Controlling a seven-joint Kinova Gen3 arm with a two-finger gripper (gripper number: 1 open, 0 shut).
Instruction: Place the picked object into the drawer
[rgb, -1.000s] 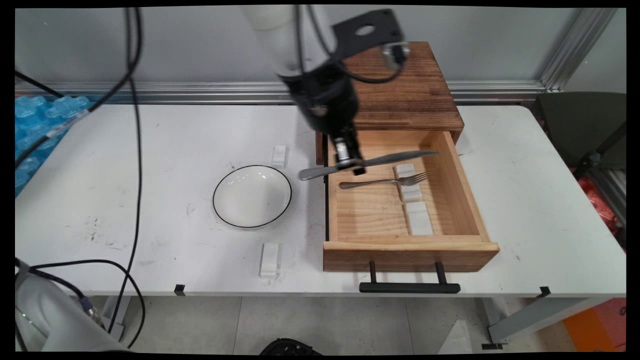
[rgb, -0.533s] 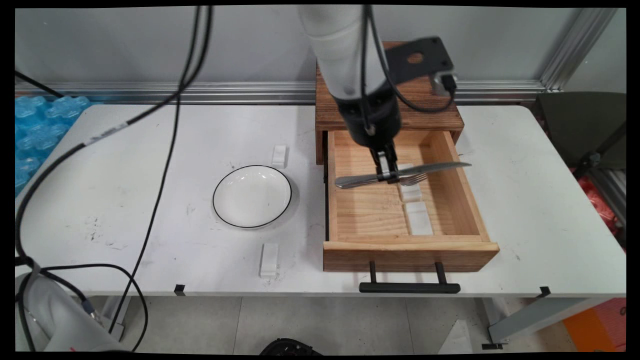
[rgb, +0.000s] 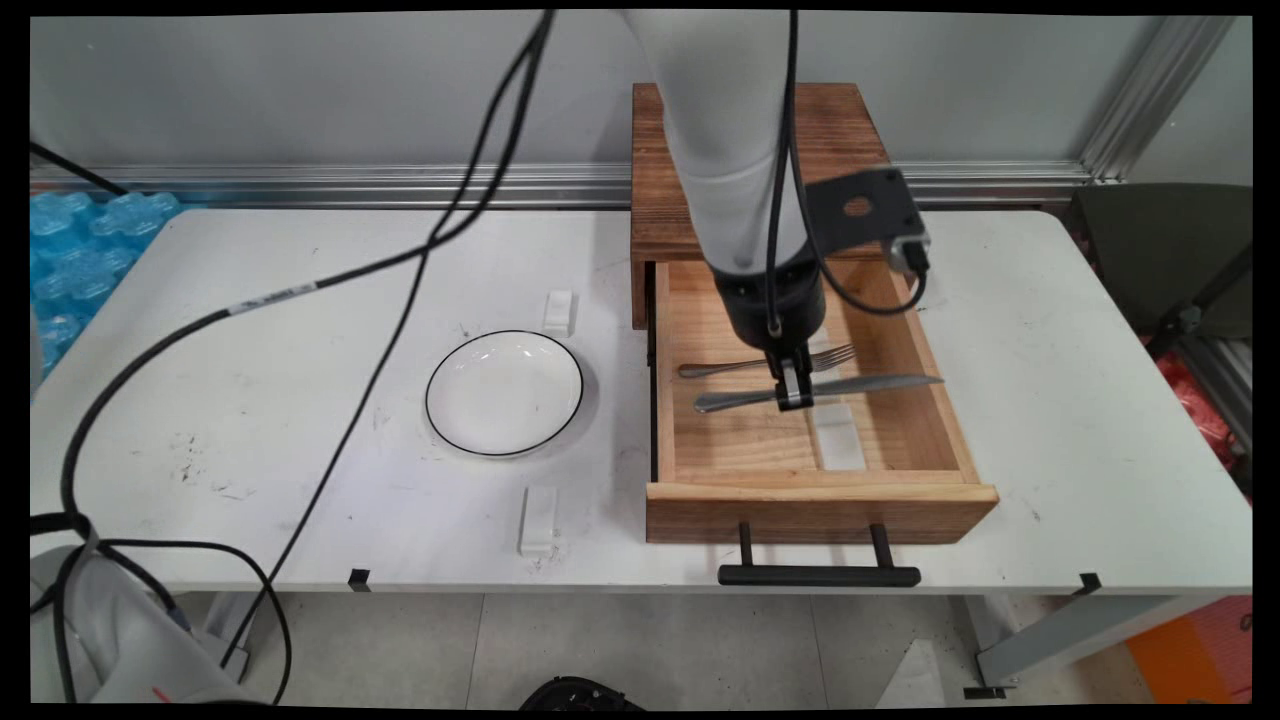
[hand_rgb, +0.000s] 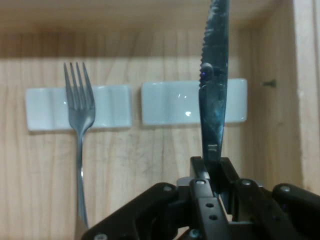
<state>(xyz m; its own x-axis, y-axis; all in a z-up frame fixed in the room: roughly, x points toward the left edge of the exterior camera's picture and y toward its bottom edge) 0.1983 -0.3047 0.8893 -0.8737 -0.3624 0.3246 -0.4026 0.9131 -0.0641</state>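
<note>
My gripper (rgb: 794, 392) (hand_rgb: 216, 175) is shut on a steel table knife (rgb: 860, 384) (hand_rgb: 214, 95) and holds it level above the open wooden drawer (rgb: 820, 498). The blade points right, the handle left. A steel fork (rgb: 745, 365) (hand_rgb: 80, 125) lies on the drawer floor just behind the knife, its tines resting on a white rest (hand_rgb: 112, 107). A second white rest (rgb: 838, 440) (hand_rgb: 172, 102) lies under the knife's blade in the hand view. The knife hangs well above the drawer floor.
The drawer belongs to a dark wooden cabinet (rgb: 660, 200) at the table's back, with a black handle (rgb: 818, 575) over the front edge. A white plate with a black rim (rgb: 504, 392) sits left of it. Two small white blocks (rgb: 558, 312) (rgb: 538, 520) lie near the plate. Black cables (rgb: 400, 270) hang across the left.
The gripper carried the knife right from the drawer's left wall, then toward the front and down toward the drawer, uncovering the fork behind it.
</note>
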